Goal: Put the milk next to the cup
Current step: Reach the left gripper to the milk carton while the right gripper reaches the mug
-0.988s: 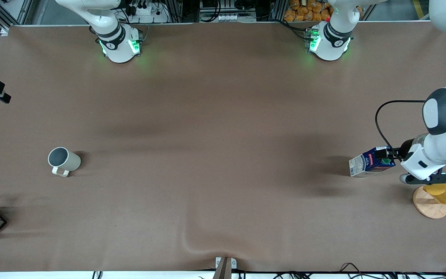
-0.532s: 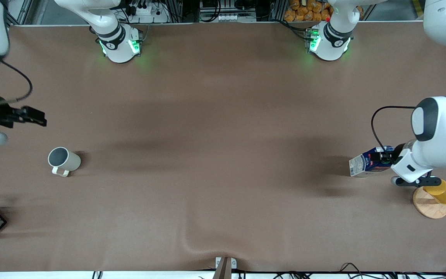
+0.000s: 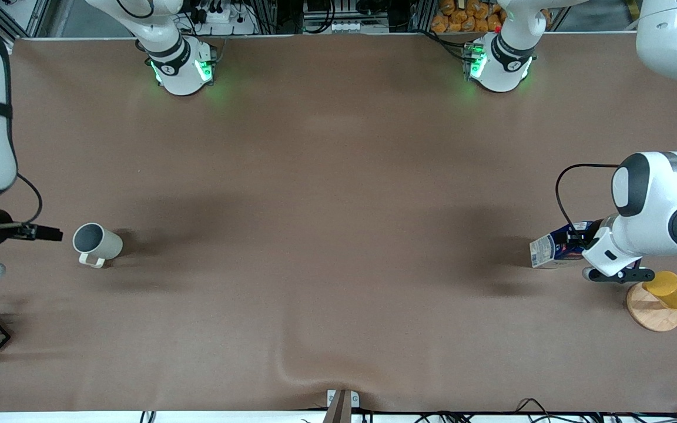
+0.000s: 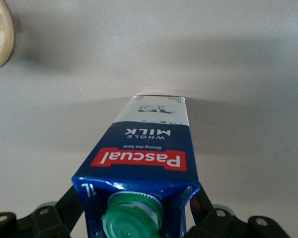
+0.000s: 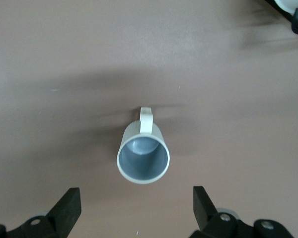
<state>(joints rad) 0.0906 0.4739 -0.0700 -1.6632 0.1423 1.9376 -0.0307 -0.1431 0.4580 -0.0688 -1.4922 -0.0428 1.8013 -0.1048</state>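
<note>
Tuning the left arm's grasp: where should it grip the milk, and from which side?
Grip the milk across its flat side walls just below the green cap, coming in from the cap end. It stands upright, and the left gripper already straddles it there.

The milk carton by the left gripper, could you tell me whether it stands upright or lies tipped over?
Upright: the milk carton stands on its base on the table, green cap facing the left gripper.

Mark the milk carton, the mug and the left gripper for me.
milk carton (image 4: 144,158), left wrist view, on its red label band.
mug (image 3: 97,244), front view, on its side wall.
left gripper (image 4: 139,210), left wrist view, between the fingertips at the carton's cap end.
</note>
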